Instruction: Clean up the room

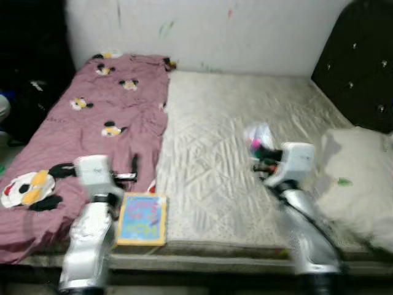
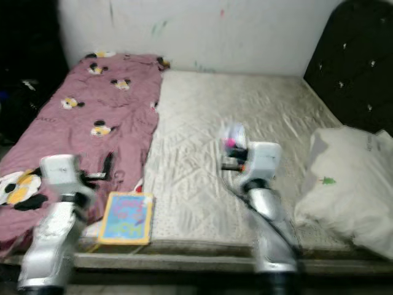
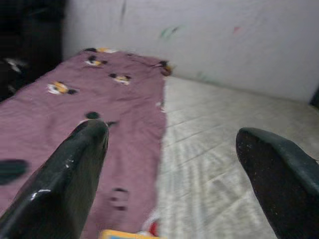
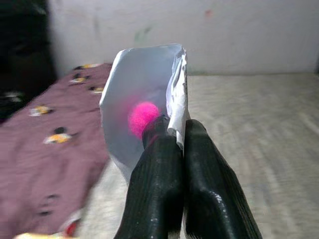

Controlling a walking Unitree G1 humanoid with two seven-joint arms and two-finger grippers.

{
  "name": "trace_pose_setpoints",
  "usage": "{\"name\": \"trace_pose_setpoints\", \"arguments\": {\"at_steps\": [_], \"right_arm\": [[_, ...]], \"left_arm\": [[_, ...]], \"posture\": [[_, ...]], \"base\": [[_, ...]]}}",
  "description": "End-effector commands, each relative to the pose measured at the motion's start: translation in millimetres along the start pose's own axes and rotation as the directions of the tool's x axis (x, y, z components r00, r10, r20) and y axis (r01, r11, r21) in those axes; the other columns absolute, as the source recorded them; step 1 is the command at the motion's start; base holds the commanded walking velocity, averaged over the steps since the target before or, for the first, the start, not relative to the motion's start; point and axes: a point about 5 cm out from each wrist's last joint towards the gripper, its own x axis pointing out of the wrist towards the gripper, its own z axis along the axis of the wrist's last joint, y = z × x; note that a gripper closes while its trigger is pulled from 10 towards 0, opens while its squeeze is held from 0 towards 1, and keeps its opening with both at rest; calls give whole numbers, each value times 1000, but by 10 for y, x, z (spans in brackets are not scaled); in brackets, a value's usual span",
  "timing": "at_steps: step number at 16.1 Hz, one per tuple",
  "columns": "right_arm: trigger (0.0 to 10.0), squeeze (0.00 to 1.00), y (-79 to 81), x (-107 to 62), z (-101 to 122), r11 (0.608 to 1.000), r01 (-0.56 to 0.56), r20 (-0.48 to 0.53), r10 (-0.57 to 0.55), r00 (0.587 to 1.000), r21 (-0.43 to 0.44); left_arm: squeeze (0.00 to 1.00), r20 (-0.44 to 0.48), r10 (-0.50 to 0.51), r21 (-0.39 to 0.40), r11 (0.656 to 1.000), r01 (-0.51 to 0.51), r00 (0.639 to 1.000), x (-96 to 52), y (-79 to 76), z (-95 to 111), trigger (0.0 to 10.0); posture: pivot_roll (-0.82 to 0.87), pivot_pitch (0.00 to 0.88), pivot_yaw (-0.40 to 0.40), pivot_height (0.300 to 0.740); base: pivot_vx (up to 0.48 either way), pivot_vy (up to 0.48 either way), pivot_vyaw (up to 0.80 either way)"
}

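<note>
Left of frame: pink cartoon-mouse blanket covers the left part of the bed; bare quilted mattress fills the middle.

Lower left: left gripper hovers above the blanket's near end, fingers spread wide, holding nothing. Just beside it, at the bed's front edge, lies a colourful children's book, flat, straddling the blanket–mattress line.

Handling, book (judgement): thin, stiff, light, glossy cover probably slick. Lying flat, it offers no edge to pinch from above; best hold is the near edge where it sits close to the mattress border, one finger sliding under.

Centre right: right gripper is raised over the mattress, fingers pressed together on the lower edge of a small opaque whitish-grey wrapper with a bright pink spot on it.

Handling, wrapper (judgement): very light, limp, crinkly, slippery film; the edge pinch could slip if swung.

Far right: white pillow against the dark headboard.
</note>
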Motion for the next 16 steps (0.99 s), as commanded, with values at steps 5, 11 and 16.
{"name": "trace_pose_setpoints", "arguments": {"at_steps": [5,11,16], "right_arm": [[10000,0,-80,4,35,1000,15,10,-15,1000,-25],[10000,0,-76,5,28,1000,10,8,-10,1000,-27],[10000,0,-78,3,15,999,9,5,-9,1000,-37]], "left_arm": [[0,41,-66,16,998,65,997,6,-96,58,10000],[0,42,-94,-18,995,95,995,-20,-111,59,10000],[0,40,-106,-23,994,107,994,-20,-129,57,10000]], "posture": [[-102,0,-5,740],[-101,0,-6,740],[-102,0,-6,740]], "base": [[0,183,0],[210,0,-400],[316,0,0]]}}
